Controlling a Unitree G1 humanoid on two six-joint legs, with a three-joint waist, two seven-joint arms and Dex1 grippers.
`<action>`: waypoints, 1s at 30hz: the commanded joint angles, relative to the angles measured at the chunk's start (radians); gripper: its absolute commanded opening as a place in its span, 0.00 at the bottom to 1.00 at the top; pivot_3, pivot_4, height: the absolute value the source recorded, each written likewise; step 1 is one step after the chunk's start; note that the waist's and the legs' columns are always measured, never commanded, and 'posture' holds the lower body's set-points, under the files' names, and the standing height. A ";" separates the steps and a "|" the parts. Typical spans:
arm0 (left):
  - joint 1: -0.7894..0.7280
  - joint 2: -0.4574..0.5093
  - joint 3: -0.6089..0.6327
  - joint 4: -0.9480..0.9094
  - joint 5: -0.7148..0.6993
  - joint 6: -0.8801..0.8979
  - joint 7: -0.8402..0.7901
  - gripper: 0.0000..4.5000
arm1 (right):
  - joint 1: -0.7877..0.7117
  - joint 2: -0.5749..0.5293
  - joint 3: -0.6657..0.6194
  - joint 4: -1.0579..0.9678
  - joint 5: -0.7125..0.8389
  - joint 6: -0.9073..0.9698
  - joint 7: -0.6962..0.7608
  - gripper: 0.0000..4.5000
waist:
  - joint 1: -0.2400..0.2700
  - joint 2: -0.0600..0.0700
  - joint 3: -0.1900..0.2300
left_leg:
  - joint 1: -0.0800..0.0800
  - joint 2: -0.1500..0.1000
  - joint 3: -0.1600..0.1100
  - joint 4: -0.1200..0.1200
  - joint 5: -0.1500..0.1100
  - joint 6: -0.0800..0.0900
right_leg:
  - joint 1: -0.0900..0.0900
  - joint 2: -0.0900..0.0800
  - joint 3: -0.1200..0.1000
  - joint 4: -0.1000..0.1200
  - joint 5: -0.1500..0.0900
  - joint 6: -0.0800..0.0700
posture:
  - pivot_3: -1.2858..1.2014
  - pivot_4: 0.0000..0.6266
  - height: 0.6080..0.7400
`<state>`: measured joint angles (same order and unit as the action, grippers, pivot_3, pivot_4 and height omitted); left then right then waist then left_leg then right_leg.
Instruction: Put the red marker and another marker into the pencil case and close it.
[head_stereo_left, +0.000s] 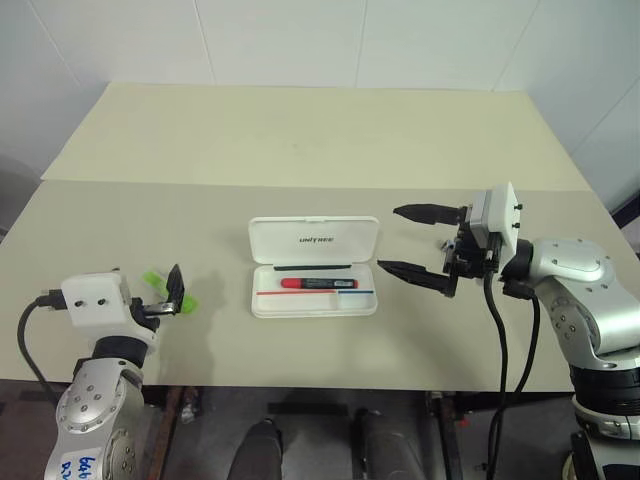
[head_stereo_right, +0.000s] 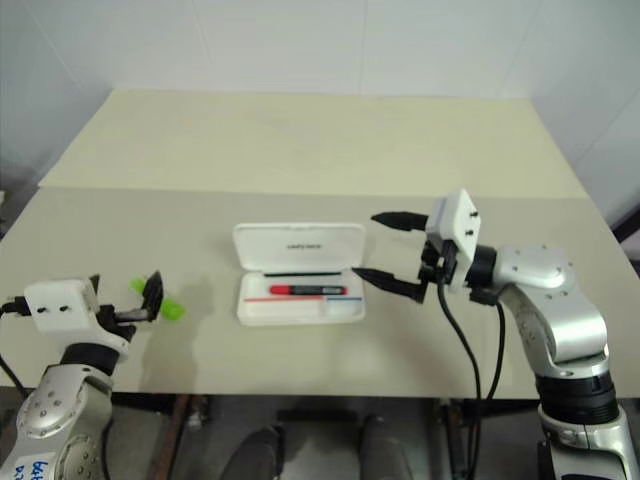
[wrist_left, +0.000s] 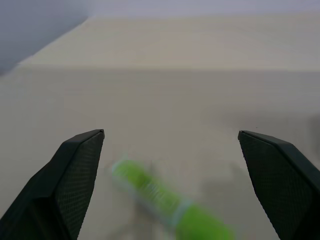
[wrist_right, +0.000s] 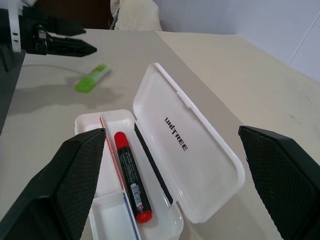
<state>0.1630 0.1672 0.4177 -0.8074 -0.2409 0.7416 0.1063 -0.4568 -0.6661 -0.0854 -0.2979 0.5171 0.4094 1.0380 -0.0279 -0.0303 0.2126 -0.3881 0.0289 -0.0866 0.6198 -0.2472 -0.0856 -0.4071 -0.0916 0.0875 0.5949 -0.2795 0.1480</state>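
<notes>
The flat white hard plastic pencil case (head_stereo_left: 314, 270) lies open mid-table, its lid with the dark logo folded back; inside rests the thick red marker (head_stereo_left: 318, 284). The chunky light green marker (head_stereo_right: 158, 300) lies on the beige table (head_stereo_left: 300, 140), just beyond the wide-open, empty left gripper (wrist_left: 170, 187). The right gripper (head_stereo_left: 412, 242), also spread wide and empty, hovers beside the case.

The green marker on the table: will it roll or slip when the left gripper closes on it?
The green marker looks round and smooth, lying flat on the table, so a nudge probably rolls it. It seems short, stiff and light; the open left gripper should hold it without bending.
</notes>
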 joint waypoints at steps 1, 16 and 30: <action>-0.026 -0.033 0.039 -0.090 0.029 0.155 0.093 1.00 | -0.036 0.006 0.004 0.006 0.017 -0.029 0.017 1.00 | 0.000 0.000 0.000 | 0.000 0.000 0.000 0.000 0.000 0.000 | 0.000 0.000 0.000 0.000 0.000 0.000 | 0.52 0.24 1.00; -0.184 -0.066 -0.015 -0.035 0.054 0.334 0.126 1.00 | -0.074 0.008 0.023 -0.017 0.046 -0.022 0.029 1.00 | 0.000 -0.001 0.000 | -0.001 0.000 0.000 0.002 0.000 0.000 | 0.001 0.000 0.000 -0.002 0.001 -0.002 | 0.52 0.24 1.00; -0.225 -0.130 -0.024 0.098 0.062 0.351 0.133 1.00 | -0.054 -0.050 -0.009 -0.083 0.094 0.012 0.019 1.00 | 0.000 -0.002 -0.001 | -0.002 0.000 0.000 0.002 0.000 0.000 | 0.001 0.000 0.000 -0.003 0.001 -0.002 | 0.52 0.24 1.00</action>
<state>-0.0529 0.0408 0.3863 -0.7007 -0.1900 1.0916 0.2385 -0.5003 -0.7000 -0.0549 -0.3468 0.5876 0.4218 1.0642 -0.0277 -0.0318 0.2121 -0.3897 0.0289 -0.0863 0.6220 -0.2472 -0.0856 -0.4065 -0.0914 0.0879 0.5916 -0.2786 0.1464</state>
